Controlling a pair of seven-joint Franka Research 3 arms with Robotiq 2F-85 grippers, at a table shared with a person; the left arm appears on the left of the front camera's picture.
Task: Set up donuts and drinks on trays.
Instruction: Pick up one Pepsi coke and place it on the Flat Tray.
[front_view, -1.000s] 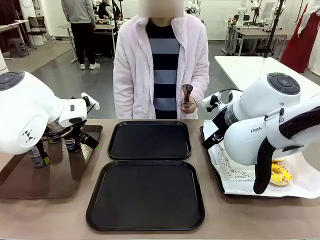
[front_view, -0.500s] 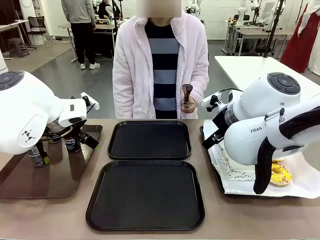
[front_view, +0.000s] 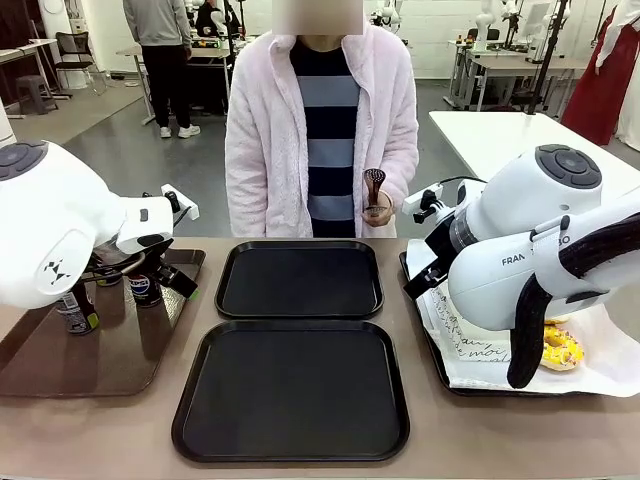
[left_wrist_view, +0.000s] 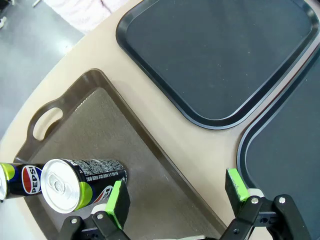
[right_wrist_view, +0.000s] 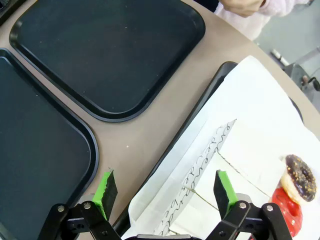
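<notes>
Two black trays sit in the middle of the table (front_view: 470, 430): the near black tray (front_view: 290, 392) at the robot's edge, and the far black tray (front_view: 300, 280) just beyond it, toward the person (front_view: 320, 130).

Both arms are bent low, one on each side of the near black tray. To its left, the left arm (front_view: 50, 235) folds down over the brown handled tray (front_view: 110, 350), wrist tipped so the left gripper (left_wrist_view: 177, 187) looks down at that tray's inner rim. Jaws spread wide, gripping nothing. Pepsi cans (left_wrist_view: 65, 186) stand upright on the brown handled tray, left of the near black tray. The closest can sits just outside one green pad (left_wrist_view: 119, 196); whether they touch, I can't tell.

Over to the right of the near black tray, the right arm (front_view: 520, 250) hunches over the paper-lined tray (right_wrist_view: 200, 107), elbow high, forearm angled down. The right gripper (right_wrist_view: 165, 187) is spread wide too and holds nothing. One finger hangs over the strip of table beside the near black tray, the other over a white paper box (right_wrist_view: 200, 170) with cursive script.

Further right of the near black tray, on the same white paper, a chocolate donut (right_wrist_view: 300, 177) and a red donut (right_wrist_view: 285, 212) lie touching. The front view shows a yellow donut (front_view: 560, 348) peeking out under the arm.

The person's hand (front_view: 377, 208) holds a small dark object at waist height, beyond the far black tray; what it is, I can't tell.
</notes>
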